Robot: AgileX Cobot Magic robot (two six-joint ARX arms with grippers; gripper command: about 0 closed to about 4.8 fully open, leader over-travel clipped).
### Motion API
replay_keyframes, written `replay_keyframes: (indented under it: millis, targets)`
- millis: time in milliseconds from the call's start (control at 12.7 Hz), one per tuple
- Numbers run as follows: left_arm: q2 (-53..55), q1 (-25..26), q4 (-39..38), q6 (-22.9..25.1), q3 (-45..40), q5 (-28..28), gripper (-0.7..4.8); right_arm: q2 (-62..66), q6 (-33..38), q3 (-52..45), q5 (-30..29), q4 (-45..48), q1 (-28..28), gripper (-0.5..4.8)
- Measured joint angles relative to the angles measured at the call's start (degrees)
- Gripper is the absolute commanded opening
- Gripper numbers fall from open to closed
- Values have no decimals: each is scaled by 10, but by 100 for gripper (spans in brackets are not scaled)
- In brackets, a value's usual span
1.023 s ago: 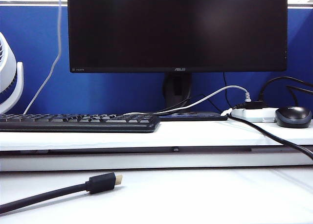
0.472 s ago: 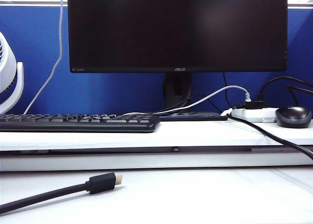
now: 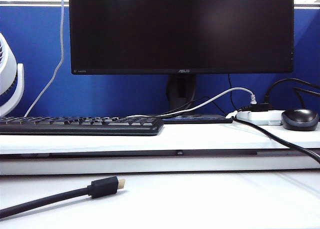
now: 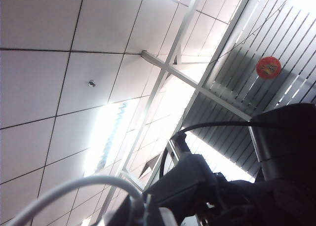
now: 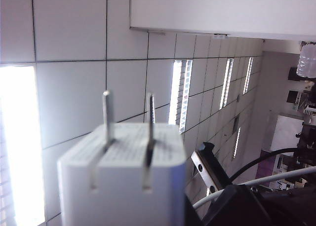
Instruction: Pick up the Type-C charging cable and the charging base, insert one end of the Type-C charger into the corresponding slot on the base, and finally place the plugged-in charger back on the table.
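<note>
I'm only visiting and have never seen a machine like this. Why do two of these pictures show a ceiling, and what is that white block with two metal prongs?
The machine has two arms, each ending in a two-finger gripper with a small camera on its wrist. One picture comes from a fixed camera looking across the table: you see a monitor, a keyboard, a mouse, a power strip and a black cable with a gold-tipped plug. Neither arm appears there. A thin white Type-C charging cable hangs down at the upper left. The other two pictures come from the wrist cameras, both tilted up toward the ceiling. The right wrist view shows the charging base, prongs up, apparently held by the right gripper, whose fingers are hidden. The left wrist view shows the cable curving close by; the left gripper's fingertips show, blurred, at the bottom edge.
</note>
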Motion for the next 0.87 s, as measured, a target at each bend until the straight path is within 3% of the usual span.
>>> replay_keyframes:
  millis: [472, 551, 708, 787, 866]
  targets:
    - [-1, 0, 4, 17, 0, -2, -6, -1, 0, 0, -17, 0, -4, -2]
    - [-7, 14, 4, 62, 0, -21, -6, -2, 0, 0, -30, -2, -16, -2]
    - [-7, 14, -1, 83, 0, -23, -6, -5, 0, 0, -30, 0, -16, -2]
    - [-11, 14, -10, 130, 0, -22, -6, -6, 0, 1, -26, -2, -26, -2]
    - [-11, 14, -11, 132, 0, -23, -6, -6, 0, 0, -12, -5, -25, -2]
